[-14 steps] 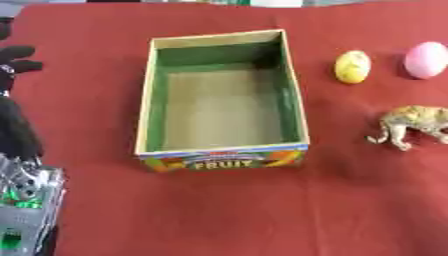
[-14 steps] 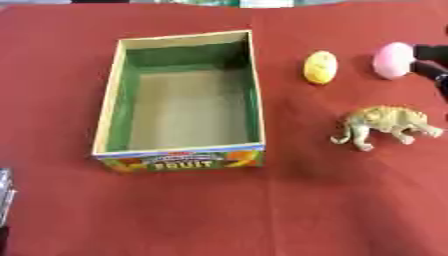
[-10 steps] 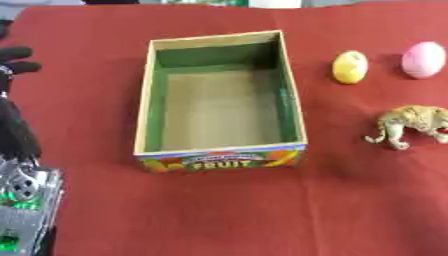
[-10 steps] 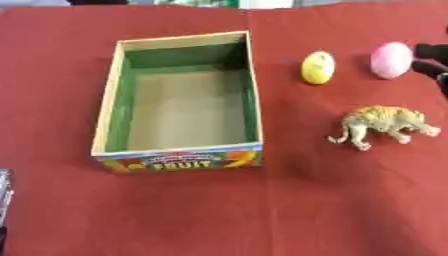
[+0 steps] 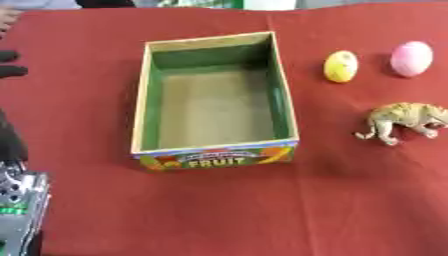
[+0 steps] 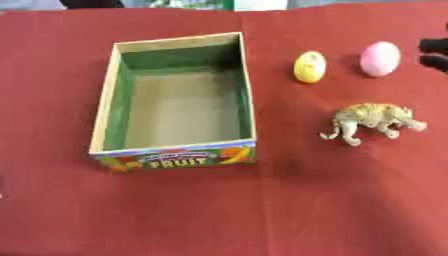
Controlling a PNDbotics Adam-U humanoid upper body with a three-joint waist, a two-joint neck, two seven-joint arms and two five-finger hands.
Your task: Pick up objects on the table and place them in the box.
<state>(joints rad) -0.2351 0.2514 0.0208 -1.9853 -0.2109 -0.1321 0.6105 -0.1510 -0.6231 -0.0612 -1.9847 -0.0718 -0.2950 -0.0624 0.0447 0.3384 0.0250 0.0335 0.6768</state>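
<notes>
An open cardboard box with green inner walls and a "FRUIT" label [image 6: 175,107] sits on the red tablecloth [image 6: 262,210]. At its 3 o'clock stand a yellow egg [image 6: 310,66], a pink egg [image 6: 381,59] and a tan toy tiger [image 6: 372,121], all apart. Black fingertips of the right hand [image 6: 433,52] show at the right edge, the left hand [image 5: 10,64] at the left edge; whether either grips anything cannot be told. Bare cloth lies open at 6 o'clock.

Counter [image 6: 289,210]: matt red cloth. Box [image 6: 105,120]: cardboard, printed paper front, matt green inside. Yellow egg [image 6: 310,66], pink egg [image 6: 381,58]: smooth plastic. Tiger figure [image 6: 372,120]: matt plastic.
</notes>
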